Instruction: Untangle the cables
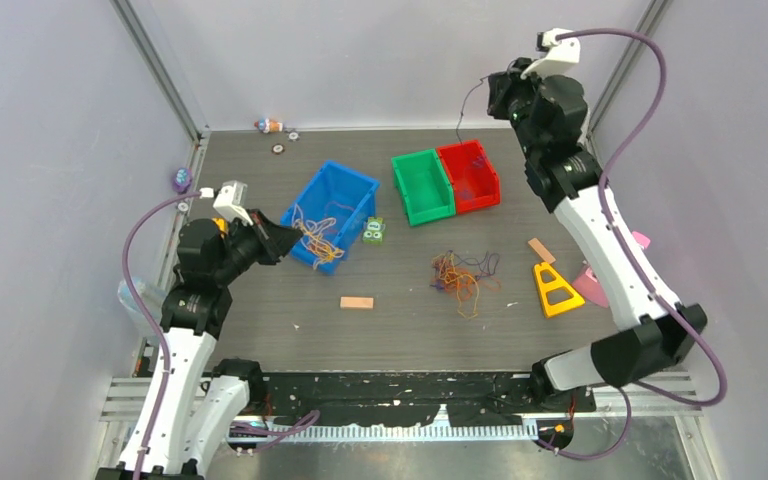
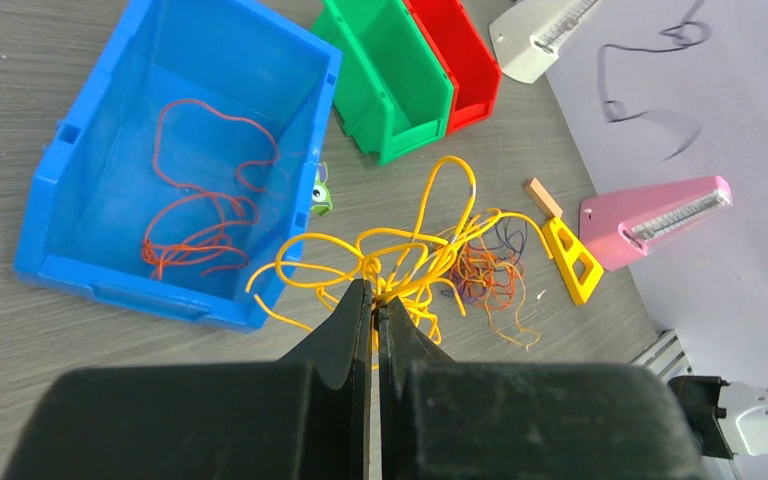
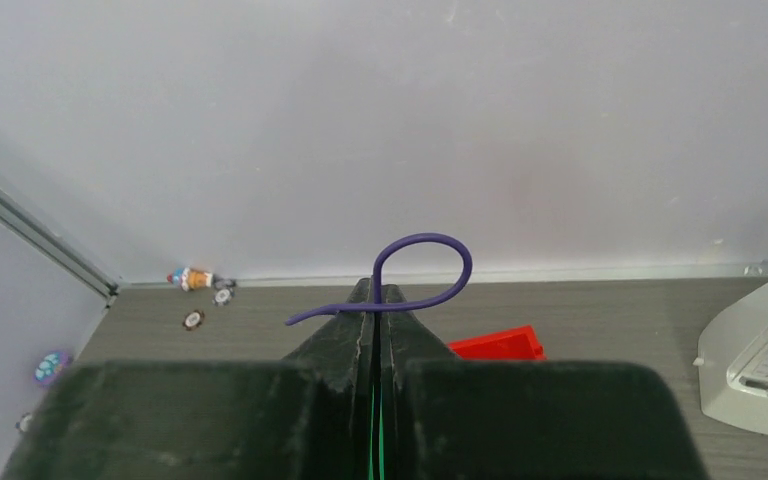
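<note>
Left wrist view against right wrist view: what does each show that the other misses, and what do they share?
Only the left wrist view: the left gripper shut on yellow cables, an orange-red cable in the blue bin, the green bin, and the tangle on the table. Only the right wrist view: the right gripper shut on a purple cable, and small toys by the back wall. Both: the red bin and the grey table.
</note>
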`<state>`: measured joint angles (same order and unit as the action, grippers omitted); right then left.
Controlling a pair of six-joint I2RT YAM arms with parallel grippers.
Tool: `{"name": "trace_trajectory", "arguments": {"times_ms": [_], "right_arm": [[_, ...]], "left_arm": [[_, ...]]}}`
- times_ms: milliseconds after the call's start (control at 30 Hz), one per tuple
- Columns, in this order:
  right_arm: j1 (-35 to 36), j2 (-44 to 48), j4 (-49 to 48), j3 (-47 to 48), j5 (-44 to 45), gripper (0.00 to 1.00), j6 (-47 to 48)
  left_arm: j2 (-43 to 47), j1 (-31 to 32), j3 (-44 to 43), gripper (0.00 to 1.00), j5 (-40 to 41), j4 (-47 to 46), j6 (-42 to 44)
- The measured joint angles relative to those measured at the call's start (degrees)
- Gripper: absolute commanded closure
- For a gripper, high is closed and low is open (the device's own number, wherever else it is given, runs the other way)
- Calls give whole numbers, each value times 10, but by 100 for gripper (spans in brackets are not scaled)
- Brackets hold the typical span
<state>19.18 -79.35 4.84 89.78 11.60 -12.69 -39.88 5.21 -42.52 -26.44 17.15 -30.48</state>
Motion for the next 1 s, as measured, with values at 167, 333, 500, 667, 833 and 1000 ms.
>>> {"name": "trace_trajectory", "arguments": {"times_ms": [167, 333, 500, 667, 833, 1000], "right_arm": [[-21, -80, 10, 23, -27, 95, -7], [-34, -138, 17, 48, -45, 95, -8], [-44, -176, 16, 69, -54, 95, -7], [-51, -211, 9, 68, -63, 95, -7], [-56, -232, 7, 64, -77, 95, -7], [-59, -245, 23, 106, -83, 95, -7]], "left_arm": [[-12, 8, -16, 100, 0, 10, 11], [-23, 16, -31, 100, 0, 15, 19], [-37, 23, -36, 100, 0, 19, 25], [-56, 31, -42, 100, 0, 25, 27], [-68, 38, -57, 100, 3, 31, 32], [-70, 41, -68, 100, 5, 34, 40]]}}
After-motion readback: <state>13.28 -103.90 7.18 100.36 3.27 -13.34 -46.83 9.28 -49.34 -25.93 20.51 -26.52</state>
